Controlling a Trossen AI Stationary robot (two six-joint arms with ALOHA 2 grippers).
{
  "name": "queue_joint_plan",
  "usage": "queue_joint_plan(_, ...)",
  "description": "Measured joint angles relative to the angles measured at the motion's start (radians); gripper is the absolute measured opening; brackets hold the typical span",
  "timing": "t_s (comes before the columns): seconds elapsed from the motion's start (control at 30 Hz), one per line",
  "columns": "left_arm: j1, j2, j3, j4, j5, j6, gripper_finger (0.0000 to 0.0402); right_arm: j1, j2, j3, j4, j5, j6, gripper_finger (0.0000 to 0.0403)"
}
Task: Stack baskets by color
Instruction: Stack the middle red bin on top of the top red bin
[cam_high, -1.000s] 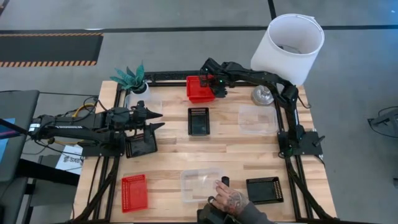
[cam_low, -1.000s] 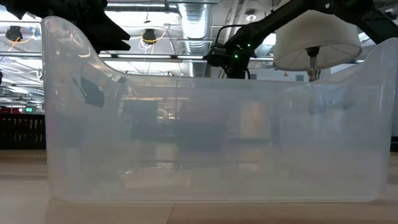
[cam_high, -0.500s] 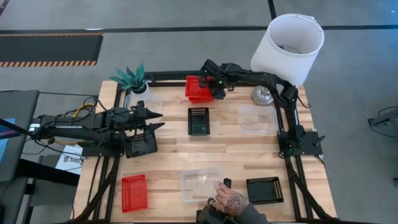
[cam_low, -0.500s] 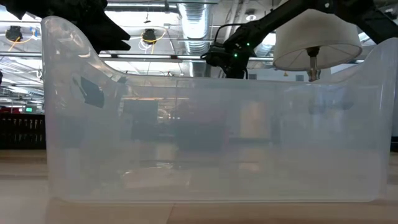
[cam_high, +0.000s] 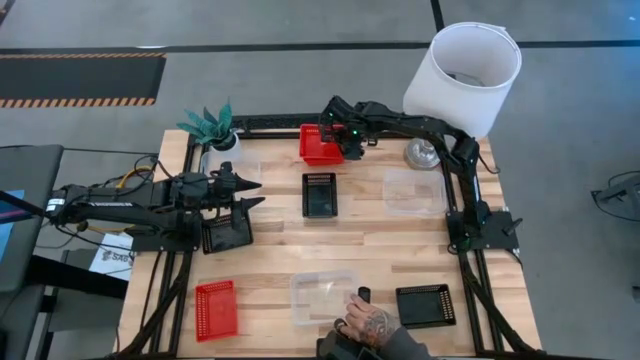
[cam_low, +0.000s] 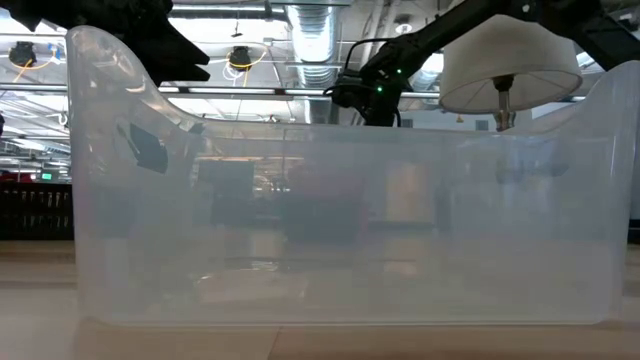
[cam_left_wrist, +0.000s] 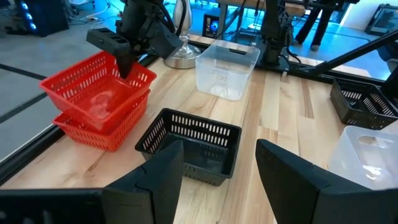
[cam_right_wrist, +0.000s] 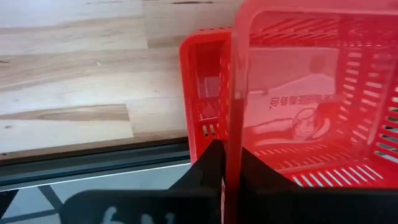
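Note:
Two red baskets sit at the table's far edge: a lower one (cam_left_wrist: 93, 127) flat on the wood and an upper one (cam_left_wrist: 102, 87) tilted inside it. My right gripper (cam_high: 343, 141) reaches down onto the upper basket and is shut on its wall. My left gripper (cam_high: 248, 192) hangs open over the table's left side, above a black basket (cam_high: 226, 232). Another black basket (cam_high: 320, 194) rests mid-table, and a third black one (cam_high: 425, 305) lies near right. Clear baskets lie at right (cam_high: 413, 190), far left (cam_high: 232, 166) and near the front edge (cam_high: 322, 297). A further red basket (cam_high: 216, 309) lies near left. My right gripper pinches the upper red basket's side wall (cam_right_wrist: 231, 112), the one toward the table's right, with one finger inside and one outside. The fingers slant down from above. The basket is tilted, its lower part resting in the red basket (cam_right_wrist: 202, 93) beneath it.
A person's hand (cam_high: 368, 322) rests at the near clear basket, which fills the low view (cam_low: 340, 230). A white lamp (cam_high: 463, 72) stands at the far right corner and a potted plant (cam_high: 210, 125) at the far left.

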Motion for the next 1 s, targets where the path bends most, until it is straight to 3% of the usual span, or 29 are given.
queue_joint_plan(0.57, 0.000, 0.000, 0.000, 0.000, 0.000, 0.000, 0.0190, 0.000, 0.000, 0.000, 0.014, 0.000, 0.000, 0.0090)
queue_joint_plan(1.0, 0.000, 0.000, 0.000, 0.000, 0.000, 0.000, 0.0190, 0.013, 0.000, 0.000, 0.036, -0.002, 0.024, 0.0171)
